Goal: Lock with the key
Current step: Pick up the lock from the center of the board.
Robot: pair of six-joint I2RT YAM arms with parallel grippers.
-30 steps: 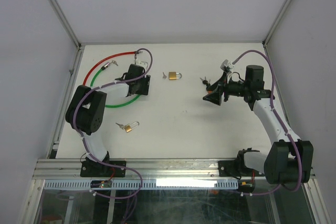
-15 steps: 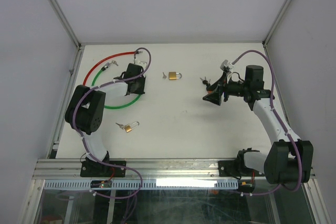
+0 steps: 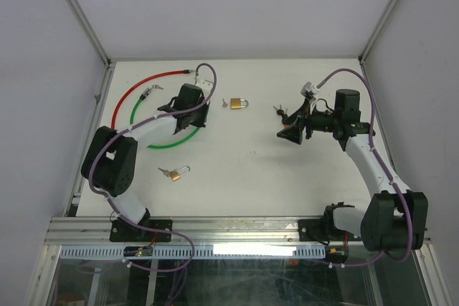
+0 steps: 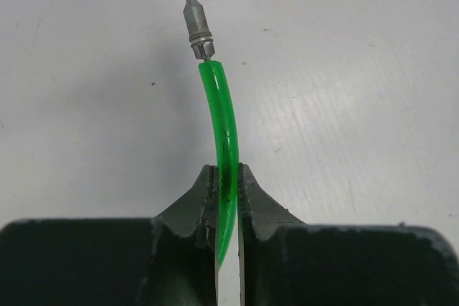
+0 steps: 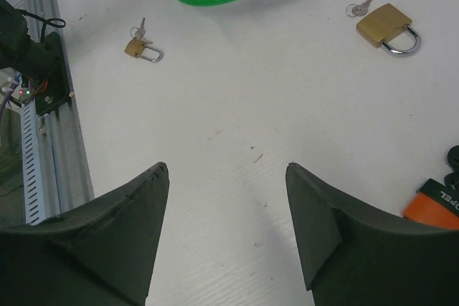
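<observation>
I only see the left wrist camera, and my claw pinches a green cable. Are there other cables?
Observer: Yes, a red cable curves beside the green cable at the table's far left.
Operator: What's the other claw doing?
Observer: The right gripper hangs open above bare table, holding nothing.
Operator: Any locks I can't see?
Observer: A small padlock with keys lies between the green cable and the near edge.

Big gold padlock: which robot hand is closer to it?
Left. The left gripper, clamping the green cable, sits just left of the padlock; the right gripper is farther right.
</observation>
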